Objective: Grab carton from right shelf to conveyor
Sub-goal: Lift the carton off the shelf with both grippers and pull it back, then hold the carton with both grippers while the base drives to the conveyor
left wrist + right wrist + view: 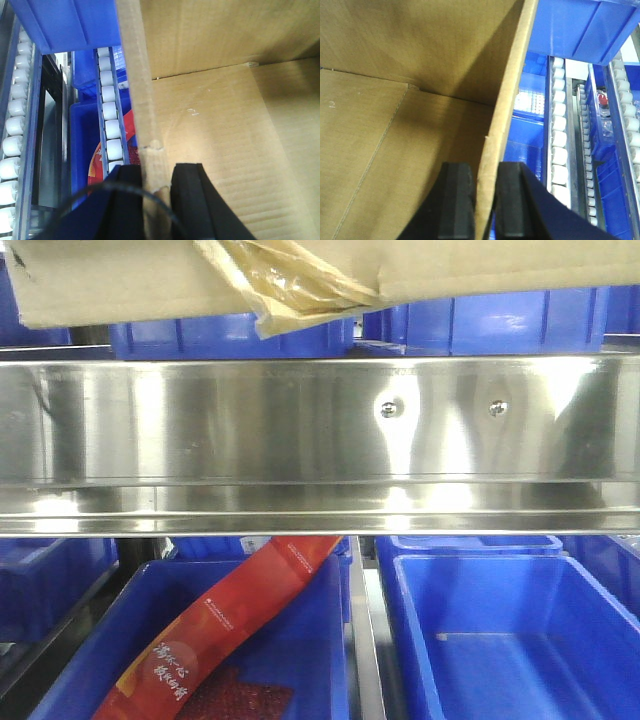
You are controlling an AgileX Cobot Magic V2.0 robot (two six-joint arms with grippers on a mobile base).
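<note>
We see a plain brown carton (130,280) with faintly ribbed corrugation and glossy amber-brown tape (290,285), a mirror-silver shelf rail (250,430), bright blue bins (510,630), a red packet (230,620) lettered in yellow, and white rollers (12,125).

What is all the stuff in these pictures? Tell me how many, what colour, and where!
large brown corrugated cardboard carton: one, brown, above the steel rail, top of the front view.
ragged glossy tape strip: one, brownish, hanging off the carton's front.
shiny stainless-steel shelf rail: one, silver, across the middle of the front view.
round screw heads: two, silver, on the rail.
blue plastic bins: several, blue, above and below the rail.
long red snack packet with yellow lettering: one, red, leaning in the lower bin at picture left.
white rollers: many, white, in rows beside the bins.
left gripper: one, black, pinching a carton wall.
right gripper: one, black, pinching another carton wall.
</note>
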